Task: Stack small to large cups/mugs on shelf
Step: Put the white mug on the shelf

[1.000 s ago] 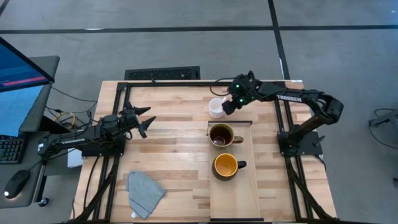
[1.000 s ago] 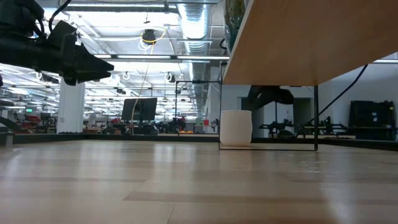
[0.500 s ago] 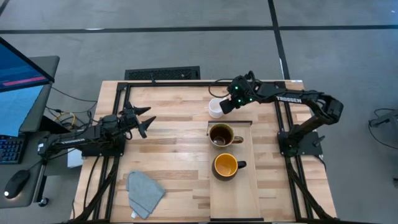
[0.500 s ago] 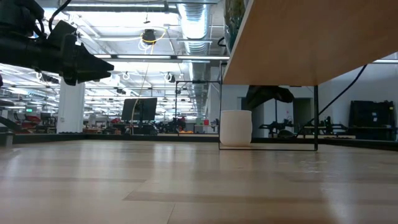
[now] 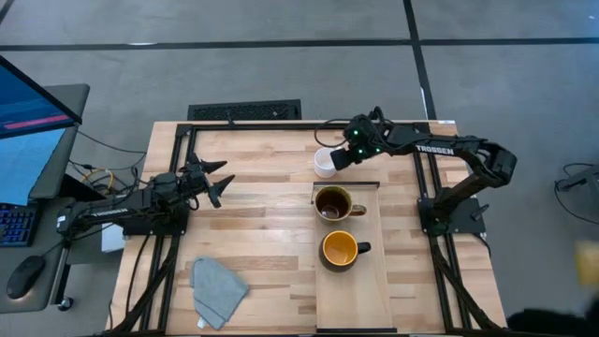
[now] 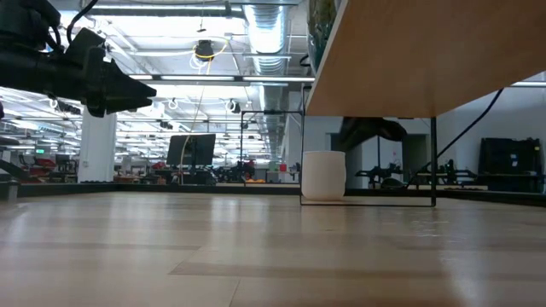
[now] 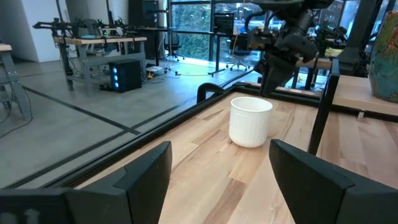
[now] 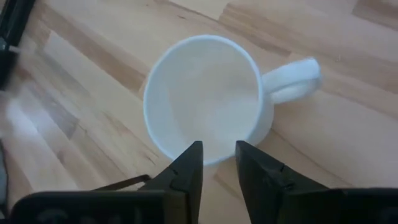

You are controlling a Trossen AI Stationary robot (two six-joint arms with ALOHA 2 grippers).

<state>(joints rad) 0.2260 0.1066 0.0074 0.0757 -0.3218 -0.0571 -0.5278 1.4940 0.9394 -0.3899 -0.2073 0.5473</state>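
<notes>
The white mug point(image 5: 324, 162) stands upright on the striped tabletop point(image 5: 253, 206) at about one o'clock from the table's centre, just beyond the far end of the pale shelf point(image 5: 360, 290), which runs along the right half of the table toward six o'clock. The right gripper point(image 5: 340, 159) hangs over this mug's rim on the three o'clock side; in the right wrist view its two dark fingers point(image 8: 186, 171) stand close together with a narrow gap between them, above the near rim of the white mug point(image 8: 208, 96), neither finger inside it. The mug's handle point(image 8: 292, 78) sticks out to the side, clear of the fingers. On the shelf, the dark brown mug point(image 5: 332, 203) sits near the far end and the yellow-lined mug point(image 5: 341, 249) sits just behind it toward six o'clock, the two apart and both with handles pointing to three o'clock. The left gripper point(image 5: 213, 183) waits at nine o'clock, well apart from all the mugs, its fingers point(image 7: 146, 174) spread wide with nothing between them. A grey-blue cloth point(image 5: 218, 288) lies crumpled at about seven o'clock.
</notes>
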